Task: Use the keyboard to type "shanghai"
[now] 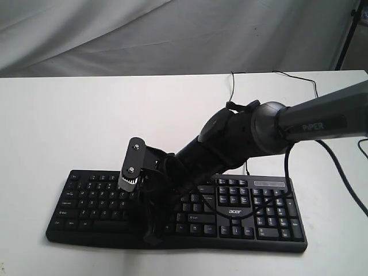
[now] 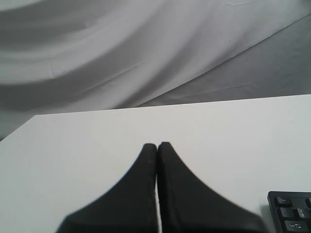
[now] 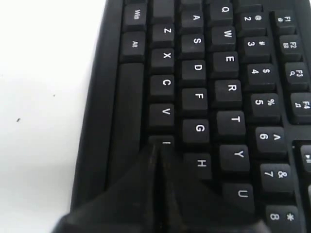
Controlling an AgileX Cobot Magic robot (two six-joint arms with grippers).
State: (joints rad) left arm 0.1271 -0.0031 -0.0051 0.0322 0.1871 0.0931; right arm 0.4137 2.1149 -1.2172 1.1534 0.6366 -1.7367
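The black keyboard (image 1: 261, 185) with white legends and an acer logo lies along the near side of the white table. My right arm reaches across it from the right. My right gripper (image 1: 151, 231) is shut and points down at the letter keys. In the right wrist view the shut gripper (image 3: 158, 149) has its tips on the bottom-row key after V, beside the H key (image 3: 200, 163). My left gripper (image 2: 157, 145) is shut on nothing above bare table, with a keyboard corner (image 2: 291, 213) off to one side. The exterior view does not show it.
The keyboard's thin black cable (image 1: 253, 77) loops over the table behind the right arm. A white cloth backdrop (image 1: 172, 34) hangs behind the table. A dark stand leg (image 1: 348, 34) is at the far right.
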